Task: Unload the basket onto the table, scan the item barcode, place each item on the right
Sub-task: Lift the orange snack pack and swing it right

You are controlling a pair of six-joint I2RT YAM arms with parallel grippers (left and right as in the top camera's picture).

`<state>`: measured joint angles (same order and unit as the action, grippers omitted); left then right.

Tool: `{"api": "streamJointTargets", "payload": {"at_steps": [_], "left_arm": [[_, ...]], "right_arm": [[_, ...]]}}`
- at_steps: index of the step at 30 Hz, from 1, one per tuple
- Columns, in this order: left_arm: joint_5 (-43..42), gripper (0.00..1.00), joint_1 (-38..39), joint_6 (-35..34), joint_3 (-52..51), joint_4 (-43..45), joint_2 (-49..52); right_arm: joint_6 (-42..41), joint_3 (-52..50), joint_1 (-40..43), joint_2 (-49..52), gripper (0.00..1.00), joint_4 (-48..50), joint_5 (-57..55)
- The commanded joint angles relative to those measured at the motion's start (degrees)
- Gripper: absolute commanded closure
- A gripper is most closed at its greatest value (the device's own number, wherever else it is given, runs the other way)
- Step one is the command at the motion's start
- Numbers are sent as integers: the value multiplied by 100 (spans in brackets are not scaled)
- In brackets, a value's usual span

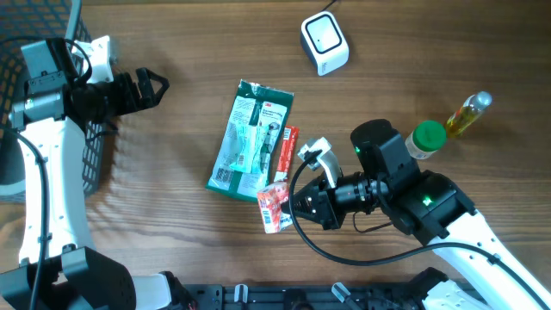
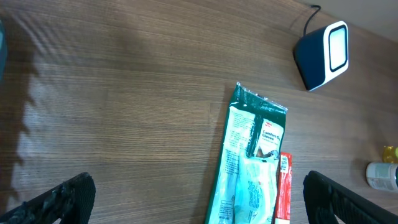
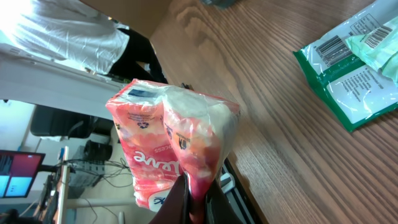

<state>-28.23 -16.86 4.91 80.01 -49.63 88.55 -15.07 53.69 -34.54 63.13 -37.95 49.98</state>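
Observation:
My right gripper [image 1: 297, 207] is shut on a pink and red snack packet [image 1: 274, 207], pinching its lower edge well above the table. In the right wrist view the packet [image 3: 174, 143] stands up out of the shut gripper [image 3: 198, 205]; no barcode shows on the faces I see. The white and blue scanner [image 1: 325, 43] stands at the back, far from the packet, and also appears in the left wrist view as the scanner [image 2: 323, 55]. My left gripper [image 1: 159, 84] hangs open and empty at the left.
A green packet [image 1: 250, 138] with a thin red stick pack [image 1: 287, 151] beside it lies mid-table. A green-capped bottle [image 1: 426, 138] and a yellow bottle [image 1: 467, 114] lie at the right. A blue-grey basket [image 1: 86, 146] sits at the left edge.

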Motion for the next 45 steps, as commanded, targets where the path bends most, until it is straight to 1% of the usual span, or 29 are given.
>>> {"api": "streamJointTargets", "payload": {"at_steps": [1,3,5,7,8,12,15,16,20,23,25,28,43,45], "left_arm": [[-66,0,9,87,26,15,31],[-66,0,9,87,26,15,31],[-66,0,9,87,26,15,31],[-66,0,9,87,26,13,31],[-66,0,9,87,26,15,31],[-66,0,9,87,26,15,31],[-66,0,9,87,26,15,31],[-66,0,9,87,26,15,31],[-66,0,9,87,26,13,31],[-66,0,9,87,26,15,31],[-66,0,9,87,26,15,31],[-66,0,9,87,26,15,31],[-66,0,9,87,26,13,31],[-66,0,9,87,26,15,31]], "right_arm": [[127,-24,17,-35,96,22,210],[439,-24,17,-35,96,162,914],[704,-24,17,-35,96,459,2024],[535,-24,17,-35,94,857,2743],[278,-24,17,-35,93,1025,2813],[-282,-24,20,-35,93,1434,2811],[-369,-24,31,-35,94,1513,2811],[-413,-24,52,-35,95,1513,2806],[-673,-24,474,-35,96,1517,2813],[-1073,-24,981,-35,96,1521,2859],[-1056,-24,1185,-35,96,1519,3080],[-1056,-24,1239,-35,96,1517,3261],[-1027,-26,1239,-35,95,1480,3259],[-868,-35,1239,-35,95,1480,3230]]}}
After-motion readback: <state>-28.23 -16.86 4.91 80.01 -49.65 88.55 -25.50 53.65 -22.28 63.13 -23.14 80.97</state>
